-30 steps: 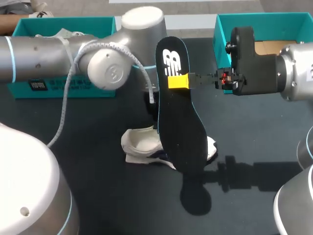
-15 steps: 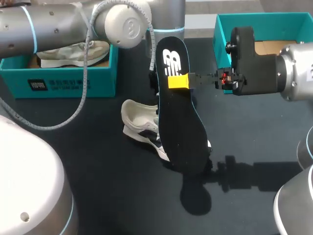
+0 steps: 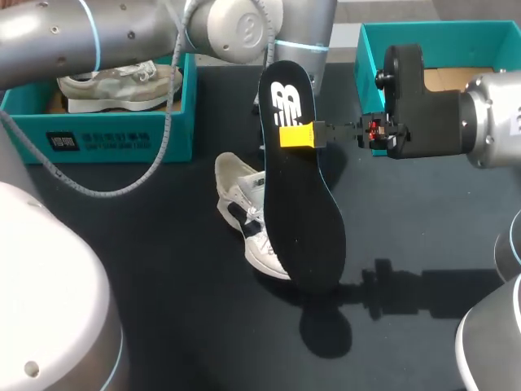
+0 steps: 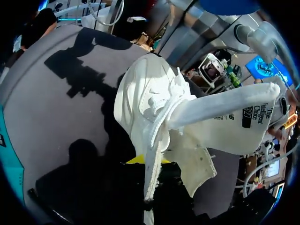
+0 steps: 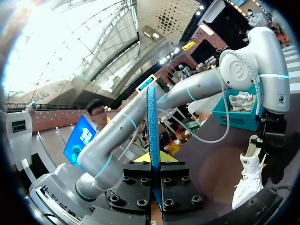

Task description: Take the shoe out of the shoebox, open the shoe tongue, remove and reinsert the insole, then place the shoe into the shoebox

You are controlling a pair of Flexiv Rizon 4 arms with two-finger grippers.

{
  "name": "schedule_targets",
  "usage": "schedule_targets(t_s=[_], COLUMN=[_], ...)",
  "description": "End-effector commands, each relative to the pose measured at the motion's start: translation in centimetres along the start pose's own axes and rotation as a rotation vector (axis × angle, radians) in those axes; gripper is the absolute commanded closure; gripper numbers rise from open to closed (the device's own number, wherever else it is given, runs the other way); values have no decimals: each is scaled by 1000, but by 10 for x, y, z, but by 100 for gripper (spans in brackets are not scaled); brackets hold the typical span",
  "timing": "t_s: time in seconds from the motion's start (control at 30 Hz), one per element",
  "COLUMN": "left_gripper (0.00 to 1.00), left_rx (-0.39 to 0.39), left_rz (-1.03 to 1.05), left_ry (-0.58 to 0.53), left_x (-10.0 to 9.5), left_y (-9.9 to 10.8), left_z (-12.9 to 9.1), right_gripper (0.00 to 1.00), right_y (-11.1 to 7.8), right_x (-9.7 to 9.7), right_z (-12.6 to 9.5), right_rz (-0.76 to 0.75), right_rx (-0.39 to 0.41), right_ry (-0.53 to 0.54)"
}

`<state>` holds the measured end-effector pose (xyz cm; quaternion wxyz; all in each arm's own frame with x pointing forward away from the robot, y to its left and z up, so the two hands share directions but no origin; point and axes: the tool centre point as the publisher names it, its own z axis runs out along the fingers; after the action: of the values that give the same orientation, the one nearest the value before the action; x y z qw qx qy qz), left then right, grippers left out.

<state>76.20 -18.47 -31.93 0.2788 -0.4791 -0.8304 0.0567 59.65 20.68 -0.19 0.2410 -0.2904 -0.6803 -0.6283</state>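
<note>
Right pincer clenched on insole edge, held aloft over shoe on worktop — judged thin, light, bendy foam; best taken mid-length. Left pincer at shoe — holding it.

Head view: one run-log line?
right claw shut on black foam insole | left claw shut on white fabric sneaker | insole out

The right jaws clamp the black insole upright over the white shoe.
</note>
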Motion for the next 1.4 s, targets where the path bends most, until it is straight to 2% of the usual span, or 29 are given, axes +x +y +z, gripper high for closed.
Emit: schedule_targets(t_s=[0.03, 0.07, 0.1, 0.13, 0.27, 0.4, 0.7, 0.9, 1.4], left_gripper=[100, 100, 100, 100, 100, 100, 100, 100, 100], left_rx=[-40, -58, -121, -143, -185, -267, -375, -414, -390], left_rz=[51, 33, 40, 42, 51, 91, 232, 279, 319], left_ry=[122, 116, 120, 112, 83, 30, 24, 44, 80], left_x=[-7, -9, -11, -12, -19, -24, -33, -37, -47], left_y=[-2, -4, -5, -7, -7, -6, -5, -6, -3], left_z=[-2, -2, -1, 0, 0, 1, 8, 16, 40], right_gripper=[100, 100, 100, 100, 100, 100, 100, 100, 100], right_y=[-2, -2, -2, -2, -2, -2, -2, -2, -2], right_x=[5, 5, 5, 5, 5, 5, 5, 5, 5], right_z=[3, 3, 3, 3, 3, 3, 3, 3, 3], right_rz=[1, 1, 1, 1, 1, 1, 1, 1, 1], right_rx=[-8, -8, -8, -8, -8, -8, -8, -8, -8], right_ry=[-7, -7, -7, -7, -7, -7, -7, -7, -7])
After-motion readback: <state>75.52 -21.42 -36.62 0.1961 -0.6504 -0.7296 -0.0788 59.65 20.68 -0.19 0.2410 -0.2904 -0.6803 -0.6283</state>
